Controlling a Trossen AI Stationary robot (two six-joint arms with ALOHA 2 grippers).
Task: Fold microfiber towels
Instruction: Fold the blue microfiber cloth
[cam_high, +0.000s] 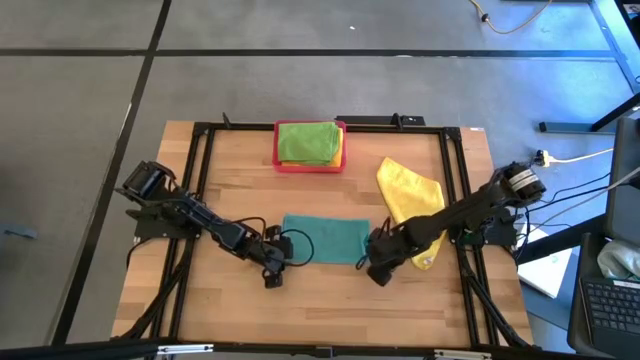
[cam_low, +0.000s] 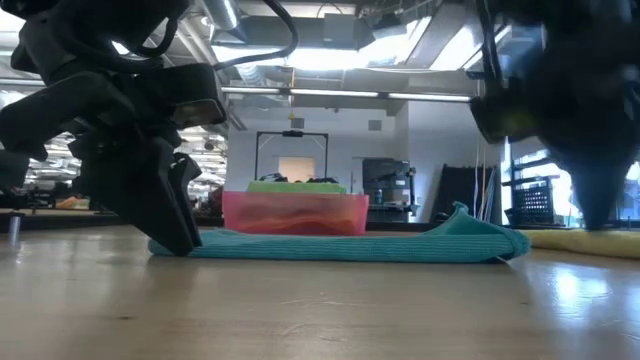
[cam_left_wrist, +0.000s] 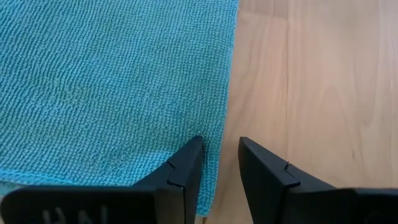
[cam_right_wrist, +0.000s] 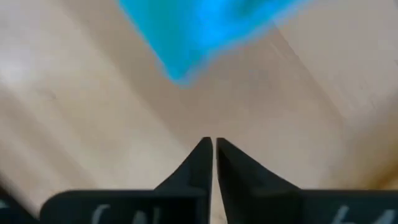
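Two dark arms are reaching in over the wooden table (cam_high: 330, 300), one at each short end of a teal towel (cam_high: 325, 240) that is lying flat and folded into a long strip between them. At the strip's left end, the left gripper (cam_high: 272, 262) is sitting low with its tips down at the table. In its wrist view, one finger (cam_left_wrist: 186, 163) is resting over the towel's edge while the other is standing over bare wood just beside the cloth. The fingers are standing partly apart with a narrow gap between them, and nothing is pinched in that gap.

At the strip's right end, the right gripper (cam_high: 379, 268) is hanging just off the towel's corner. Its fingers (cam_right_wrist: 200, 163) are pressed nearly together with only a sliver of gap, and they are gripping nothing; a teal corner is showing ahead of them over bare wood.

Under and beyond the right arm, a yellow towel (cam_high: 408, 195) is lying loosely spread on the table, apart from the teal one. Farther from both grippers, at the table's far edge, a pink tray (cam_high: 310, 163) is holding a green towel (cam_high: 308, 141), folded, with a sliver of yellow cloth showing at its right edge.
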